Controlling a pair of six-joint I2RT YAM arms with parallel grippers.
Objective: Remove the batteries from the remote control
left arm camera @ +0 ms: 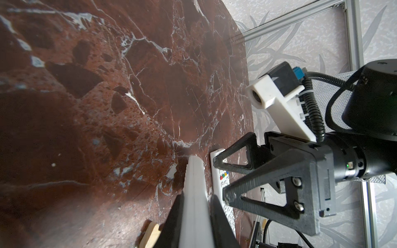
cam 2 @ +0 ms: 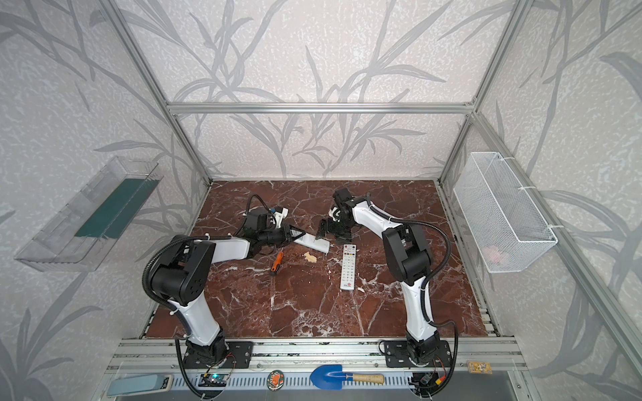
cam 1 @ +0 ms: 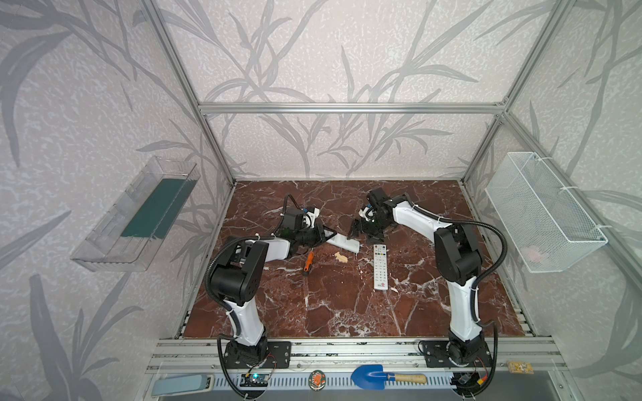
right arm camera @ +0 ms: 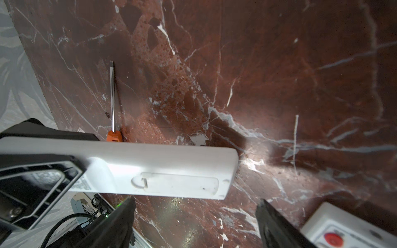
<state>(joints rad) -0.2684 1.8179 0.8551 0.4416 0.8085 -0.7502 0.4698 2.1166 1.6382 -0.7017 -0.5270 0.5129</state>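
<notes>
Mid-frame, the left claw [cam 1: 329, 237] clamped the remote [cam 1: 345, 243]; its long axis ran toward the right claw [right arm camera: 194, 203], wide open and empty, beside the battery cover [right arm camera: 180, 182].

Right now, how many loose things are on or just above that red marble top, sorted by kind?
Remote controls: 2, the held remote in the left gripper and the lying remote
Screwdrivers: 1, the orange-handled screwdriver
Small figures: 1, the cream figure
Total: 4
</notes>
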